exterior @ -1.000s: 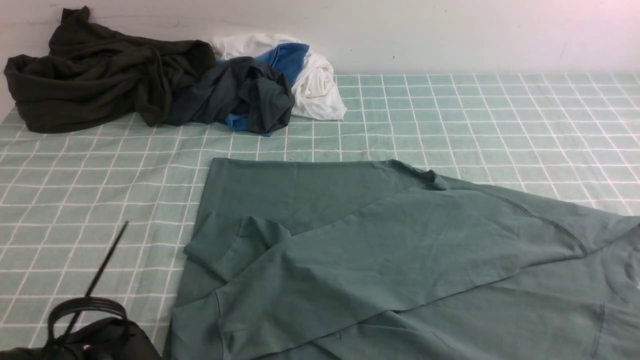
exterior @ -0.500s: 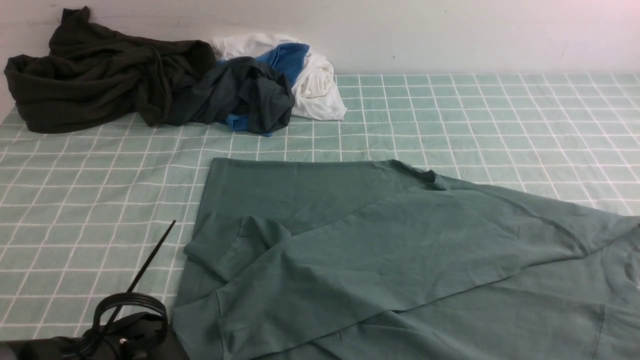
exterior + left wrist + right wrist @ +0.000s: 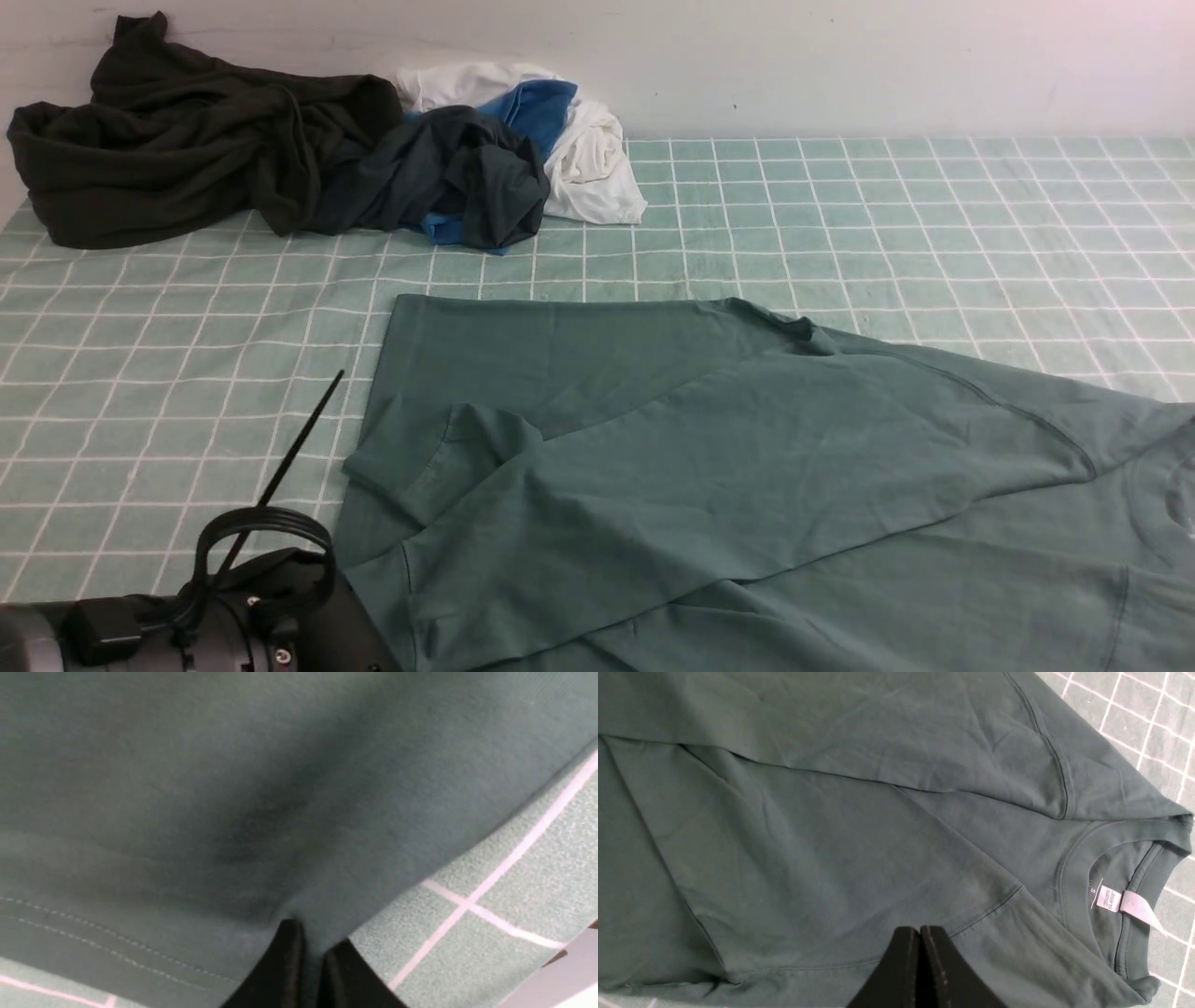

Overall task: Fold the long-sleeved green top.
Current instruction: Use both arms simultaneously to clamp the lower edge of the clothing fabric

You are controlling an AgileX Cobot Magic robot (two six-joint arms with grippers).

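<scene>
— where's the left gripper?
— low at the near left corner of the top. tips together, and it looks like a bit of the hem edge is nipped between them.
— and the right gripper?
— closed on nothing, over the chest, near the collar.
— how will the top handle?
— soft, light, floppy jersey, i'd say. lifted by one corner it will sag and drag. better to grip hems, shoulder seams or cuffs, where the cloth is doubled.
— where does it lie?
— spread flat over the near half of the table, with a sleeve folded across the body. the dark pile sits far back by the wall, well apart.
</scene>
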